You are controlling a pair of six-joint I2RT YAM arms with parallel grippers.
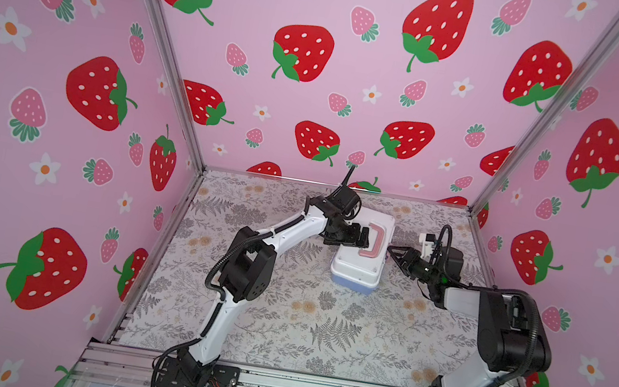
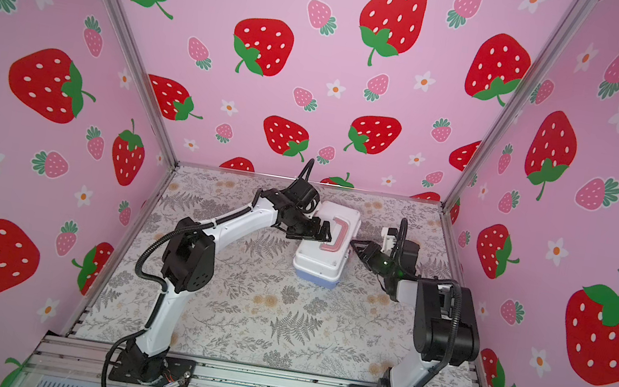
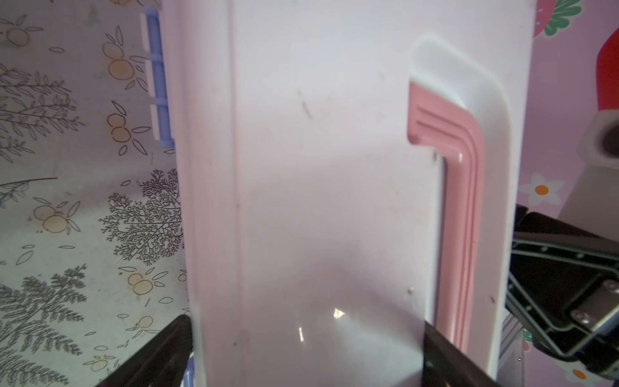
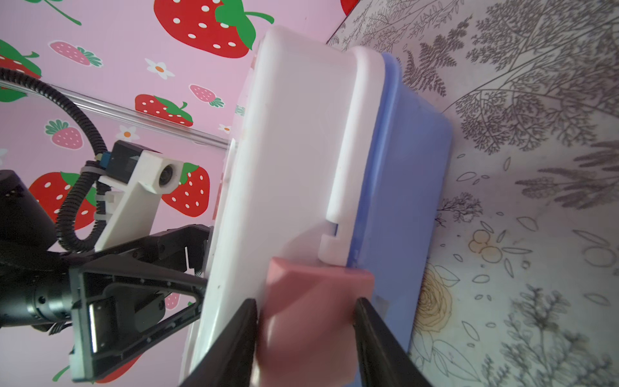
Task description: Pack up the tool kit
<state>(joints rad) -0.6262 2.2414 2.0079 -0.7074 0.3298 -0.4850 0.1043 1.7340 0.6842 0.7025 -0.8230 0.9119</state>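
tool kit [image 1: 355, 268] – closed | left pincer [image 1: 364, 238] – spread wide on lid [image 3: 318, 201] | right pincer [image 4: 306, 318] – clasps latch [image 4: 318, 278]

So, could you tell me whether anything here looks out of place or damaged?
Nothing is spilled or damaged. The small white-lidded, blue-based plastic case sits closed but skewed to the edges of the floral table. Its pink latch lies between the fingers of the right hand; whether it is snapped shut I cannot tell.
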